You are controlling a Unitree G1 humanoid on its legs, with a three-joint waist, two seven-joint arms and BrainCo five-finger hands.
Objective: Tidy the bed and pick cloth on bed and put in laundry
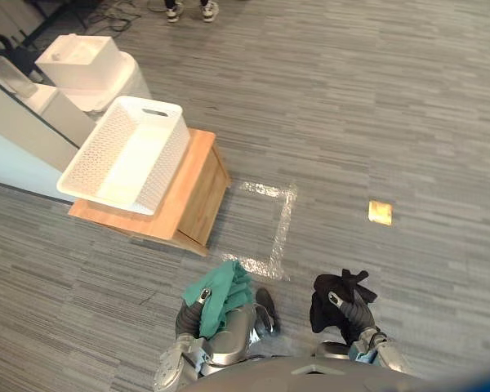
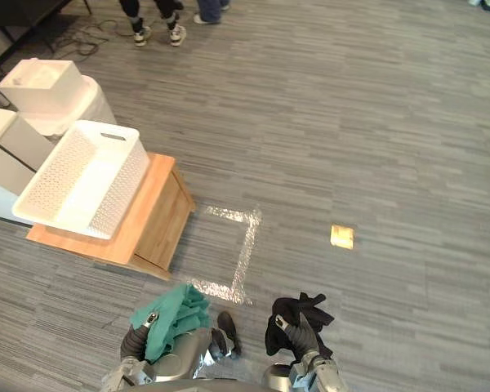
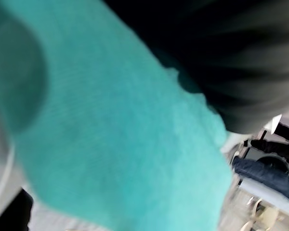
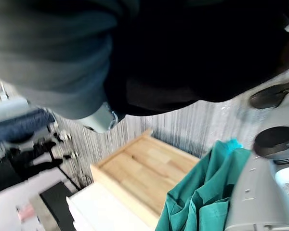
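Left hand (image 1: 194,310) is sitting at seven o'clock in my head view with the green cloth (image 1: 224,292) bunched over it; it is gripping the cloth. Right hand (image 1: 349,310), at five o'clock, is buried in the black cloth (image 1: 333,292), likewise gripping it. White laundry basket (image 1: 168,162) is resting on the wooden bench (image 1: 198,186) at ten o'clock, well apart from both.
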